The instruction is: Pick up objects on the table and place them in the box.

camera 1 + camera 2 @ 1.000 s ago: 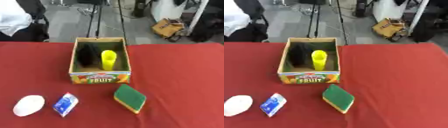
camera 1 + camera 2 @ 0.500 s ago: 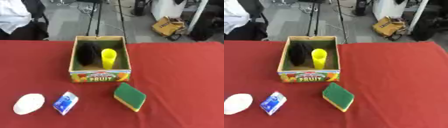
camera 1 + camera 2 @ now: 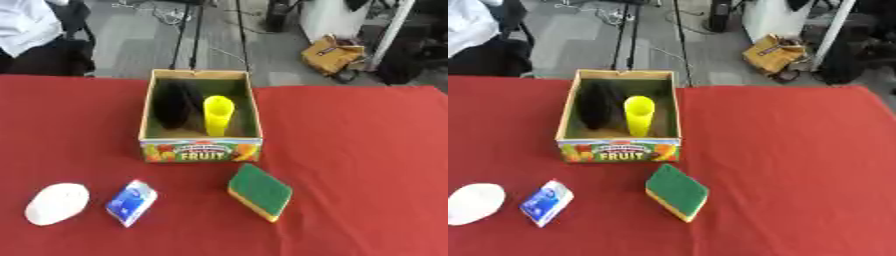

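**Hands out of view, three items on the cloth**

Neither hand shows in either view, so their state cannot be told. On the red table (image 3: 367, 150) stands the fruit box (image 3: 201, 150), holding an upright yellow cup (image 3: 217, 115) beside a black object (image 3: 173, 105). Near its front lie a green sponge (image 3: 260, 191), a blue packet (image 3: 132, 202) and a white object (image 3: 57, 203).

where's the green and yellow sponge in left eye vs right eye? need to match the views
Left eye view: the flat green-topped, yellow-bottomed sponge lies on the red tablecloth, right of centre, low in the picture.
Right eye view: the same sponge sits at about centre, low in the picture.
Shared landmark: the cardboard box printed FRUIT; in both views the sponge lies just in front of the box's front right corner.
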Motion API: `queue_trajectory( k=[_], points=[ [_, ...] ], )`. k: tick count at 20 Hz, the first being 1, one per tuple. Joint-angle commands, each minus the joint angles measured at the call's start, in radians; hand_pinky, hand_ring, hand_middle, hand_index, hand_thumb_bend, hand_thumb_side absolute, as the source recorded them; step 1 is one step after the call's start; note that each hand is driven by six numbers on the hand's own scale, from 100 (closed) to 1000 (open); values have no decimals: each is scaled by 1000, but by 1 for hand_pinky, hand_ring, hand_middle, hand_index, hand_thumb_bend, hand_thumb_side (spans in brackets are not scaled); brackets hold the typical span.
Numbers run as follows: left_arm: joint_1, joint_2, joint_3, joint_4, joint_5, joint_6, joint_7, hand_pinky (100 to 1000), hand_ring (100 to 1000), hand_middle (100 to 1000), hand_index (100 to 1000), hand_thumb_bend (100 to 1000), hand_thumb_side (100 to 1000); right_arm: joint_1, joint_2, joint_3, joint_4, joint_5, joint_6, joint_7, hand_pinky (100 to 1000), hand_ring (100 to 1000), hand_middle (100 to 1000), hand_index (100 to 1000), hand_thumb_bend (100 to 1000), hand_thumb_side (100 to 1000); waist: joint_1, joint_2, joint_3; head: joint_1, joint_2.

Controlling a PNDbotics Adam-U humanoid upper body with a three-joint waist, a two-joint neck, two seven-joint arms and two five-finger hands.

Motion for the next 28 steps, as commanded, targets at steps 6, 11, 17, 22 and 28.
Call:
queue_trajectory(
  k=[6,11,17,22,28],
  points=[
    [12,56,-12,-14,-8,10,-28,1000,1000,993,1000,100,1000,-53,-243,158,-21,-80,154,395,909,883,911,957,100,999,-11,-32,0,-8,0],
    [36,78,-25,-14,-15,10,-45,1000,1000,993,1000,100,1000,-95,-401,245,-21,-181,199,597,922,918,921,946,100,1000,-23,-38,-3,-13,4],
    [35,88,-35,-14,-19,12,-53,1000,1000,992,1000,100,1000,-158,-535,344,-21,-312,248,776,915,923,910,947,100,1000,-33,-45,-6,-21,12],
    [35,91,-40,-14,-17,12,-58,1000,1000,991,1000,100,1000,-221,-572,425,-21,-369,287,833,914,935,911,948,100,1000,-39,-51,-3,-27,11],
    [35,95,-47,-14,-8,14,-70,1000,1000,991,1000,100,1000,-359,-555,569,-21,-382,358,975,913,948,912,945,100,1000,-50,-62,-1,-30,10]
  ],
)
